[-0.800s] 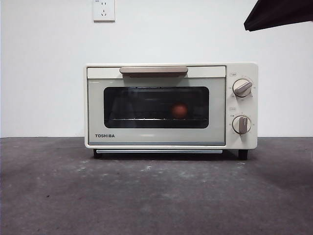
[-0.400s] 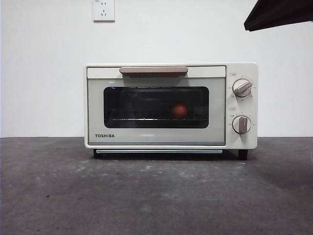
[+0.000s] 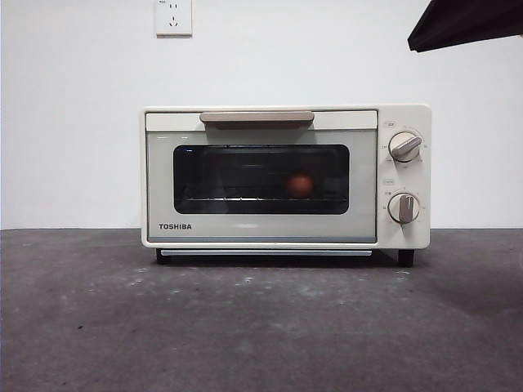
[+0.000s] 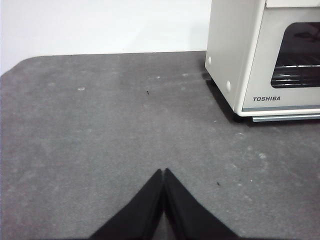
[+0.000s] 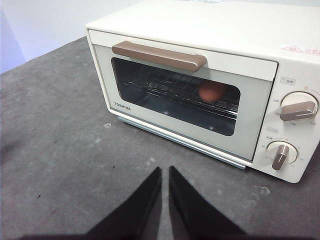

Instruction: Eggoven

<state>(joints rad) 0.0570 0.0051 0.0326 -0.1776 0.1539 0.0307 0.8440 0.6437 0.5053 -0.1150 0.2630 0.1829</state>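
Observation:
The cream Toshiba toaster oven stands on the dark table with its door closed. It also shows in the left wrist view and the right wrist view. The reddish-brown egg lies on the wire rack behind the glass, right of the middle, and shows in the right wrist view. My left gripper is shut and empty over the table, off to the oven's left side. My right gripper is shut and empty, raised in front of the oven door.
Two beige knobs sit on the oven's right panel. A brown handle runs along the door's top. A wall socket is on the white wall. A dark arm tip shows at the top right.

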